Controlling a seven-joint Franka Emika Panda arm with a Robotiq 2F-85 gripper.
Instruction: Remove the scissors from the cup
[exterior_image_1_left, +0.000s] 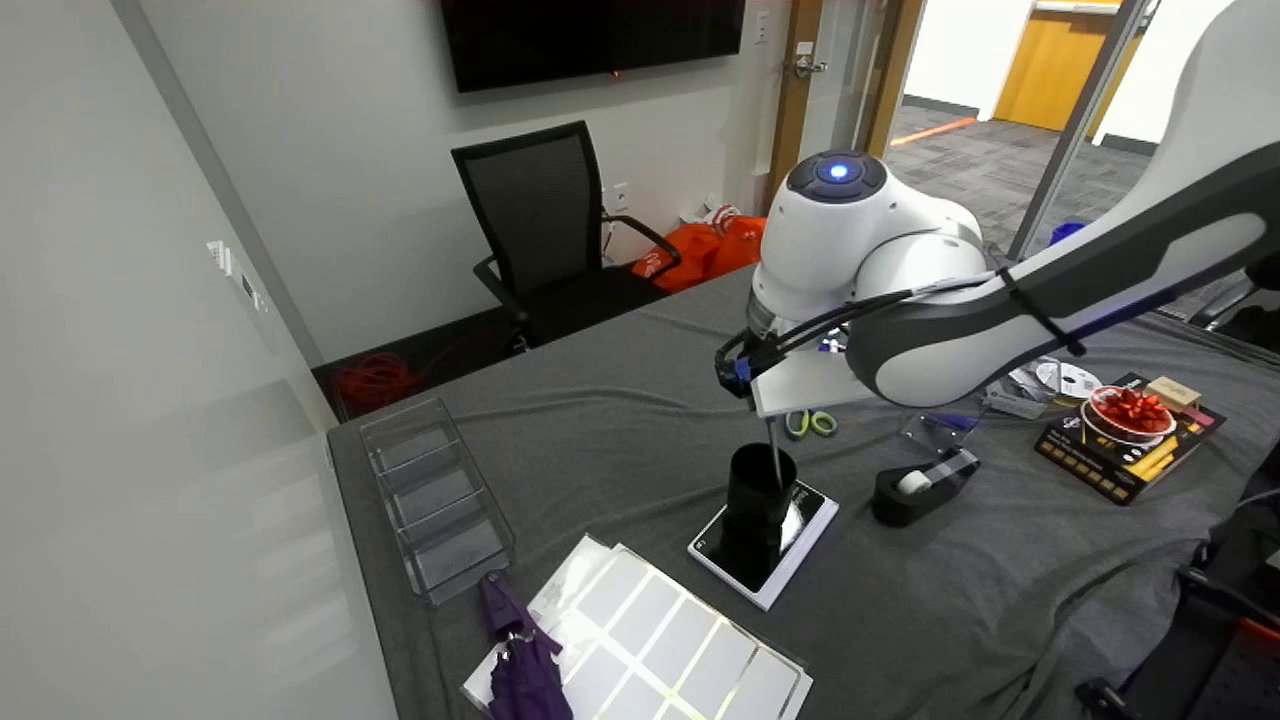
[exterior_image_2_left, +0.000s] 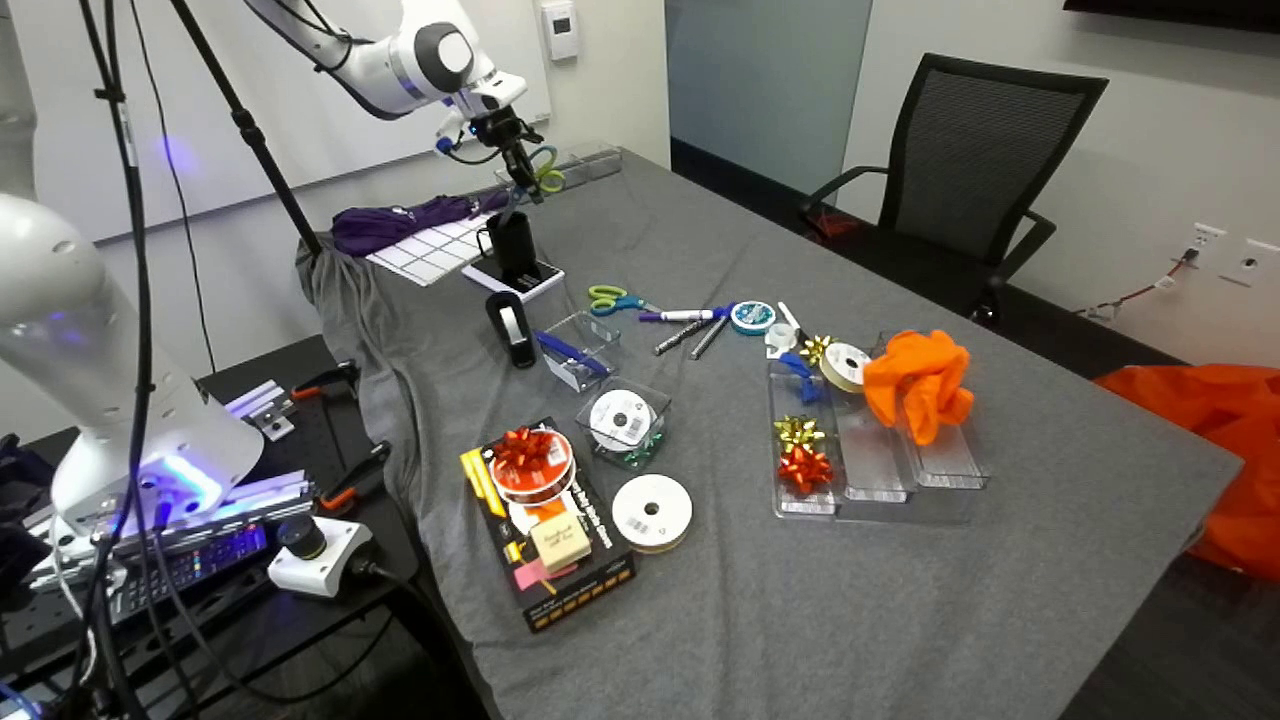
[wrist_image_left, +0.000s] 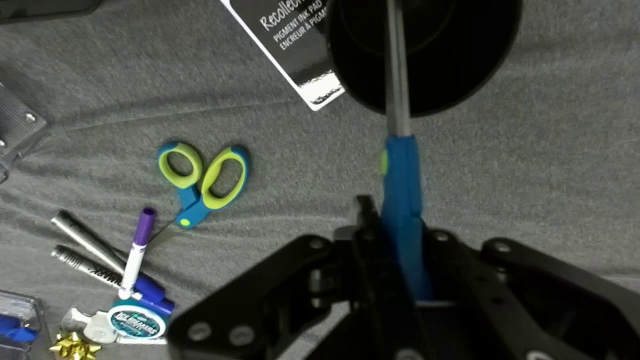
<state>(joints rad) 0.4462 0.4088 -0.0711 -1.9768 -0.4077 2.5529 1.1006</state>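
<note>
The scissors (wrist_image_left: 402, 170) have blue handles with green parts and thin metal blades. In the wrist view my gripper (wrist_image_left: 392, 220) is shut on their handles, with a finger on each side. The blades point down over the mouth of the black cup (wrist_image_left: 465, 75). The cup stands upright on a flat box in both exterior views (exterior_image_1_left: 755, 510) (exterior_image_2_left: 515, 243). In an exterior view a thin blade (exterior_image_1_left: 774, 450) reaches into the cup's mouth; how deep the tips sit is unclear. In an exterior view my gripper (exterior_image_2_left: 525, 180) is above the cup, with the green handle loops beside it.
The flat ink pad box (exterior_image_1_left: 805, 525) is under the cup. A second pair of scissors (wrist_image_left: 192, 210) lies nearby with pens (wrist_image_left: 90, 240). A tape dispenser (exterior_image_1_left: 925, 485) stands beside the box. White label sheets (exterior_image_1_left: 650, 640), a purple umbrella (exterior_image_1_left: 525, 660) and a clear tray (exterior_image_1_left: 435, 500) lie around.
</note>
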